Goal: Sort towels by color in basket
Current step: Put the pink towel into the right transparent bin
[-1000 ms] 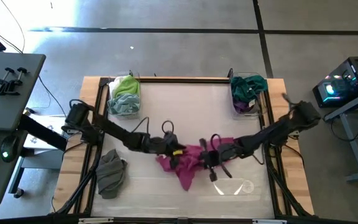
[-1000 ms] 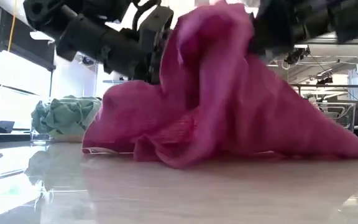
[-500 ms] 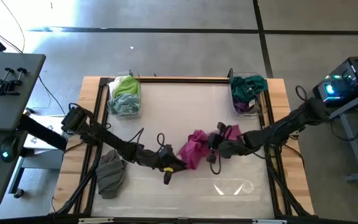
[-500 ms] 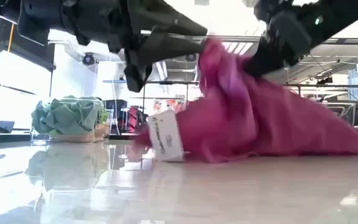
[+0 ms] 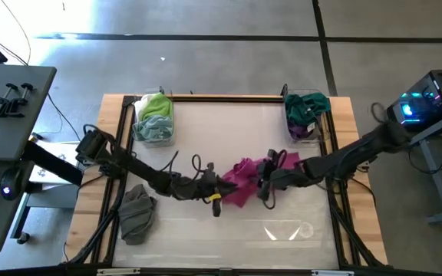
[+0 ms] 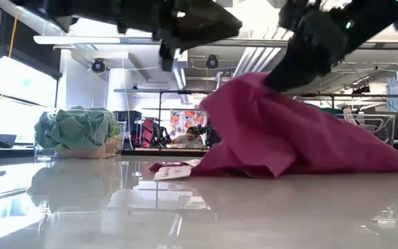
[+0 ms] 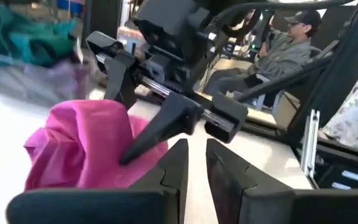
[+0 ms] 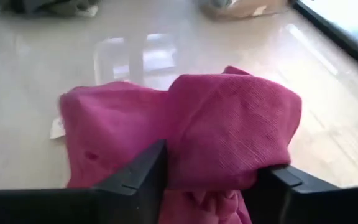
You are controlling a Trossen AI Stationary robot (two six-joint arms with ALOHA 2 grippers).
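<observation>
Magenta towel (image 5: 240, 178), plain, mid-table, with white tag (image 6: 173, 170). Grey-brown towel (image 5: 137, 212) near the front left corner. Lime green towel (image 5: 155, 105) over mint towel (image 5: 153, 129) in the left basket. Dark green towel (image 5: 307, 106) over purple towel (image 5: 301, 131) in the right basket. Dark arms, pale tabletop (image 5: 229, 130).

A robotics lab: concrete floor (image 5: 206, 61), equipment desks (image 5: 14, 100), ceiling lights (image 6: 81, 40).

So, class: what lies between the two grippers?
The magenta towel, bunched on the table. The high view shows it between the left gripper and the right gripper, whose fingers are opening around it.
</observation>
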